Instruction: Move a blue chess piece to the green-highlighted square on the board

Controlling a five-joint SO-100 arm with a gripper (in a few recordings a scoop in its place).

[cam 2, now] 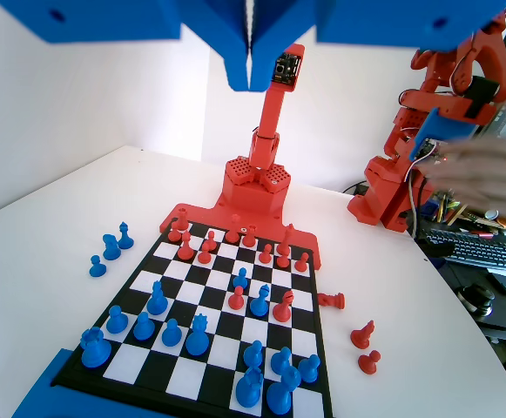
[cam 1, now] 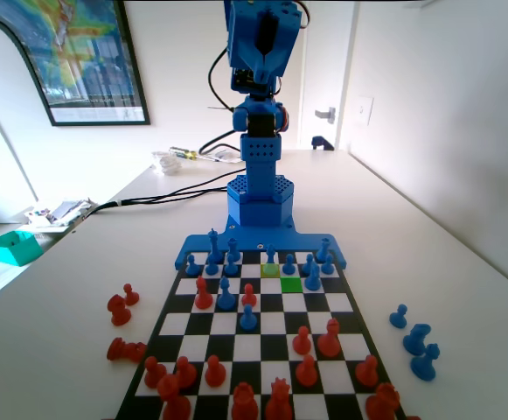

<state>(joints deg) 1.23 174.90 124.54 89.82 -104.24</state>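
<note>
Gripper (cam 2: 250, 65) hangs top centre of wrist view, jaws pressed together, empty. Blue chess piece (cam 1: 288, 263) stands upper centre of fixed view, behind green-highlighted square (cam 1: 291, 283) (likely light, rigid, slick plastic); pinch below head.

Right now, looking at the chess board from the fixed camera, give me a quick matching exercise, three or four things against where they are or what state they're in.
Things:
1. gripper
2. green-highlighted square
3. three blue pieces
4. red pieces

Places or states:
A. off the board, on the table at fixed-view right
B. empty, two rows out from the blue base
C. off the board, on the table at fixed-view left
D. shut, raised high above the board

Pairs: 1-D, 2-B, 3-A, 4-C
</note>
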